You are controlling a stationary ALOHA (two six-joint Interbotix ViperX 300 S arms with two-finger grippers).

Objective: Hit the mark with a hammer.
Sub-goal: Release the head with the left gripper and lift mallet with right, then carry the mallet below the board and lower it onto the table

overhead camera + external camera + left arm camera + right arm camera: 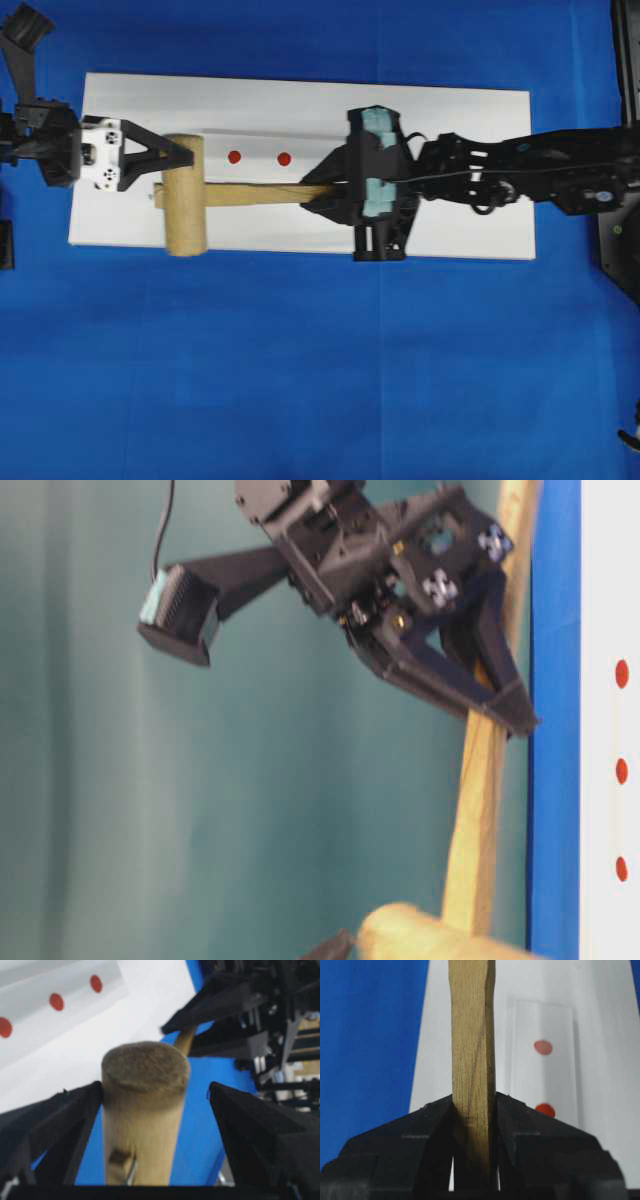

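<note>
Hammer (215, 195) lying lengthwise along the white board (450, 120), head left, marks (259, 157) just beside the handle.
Right pincer (325, 192) is clamping the handle end; left pincer (185, 157) is gaping around the head, gripping nothing.

A pale wooden hammer (186, 196), red dots (234, 157) on a white board (450, 120), blue cloth (300, 380).

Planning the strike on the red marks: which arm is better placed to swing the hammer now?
The right. The right gripper is shut on the hammer at its handle, with the red marks just beside it. The left gripper has open fingers either side of the head, gripping nothing.
</note>
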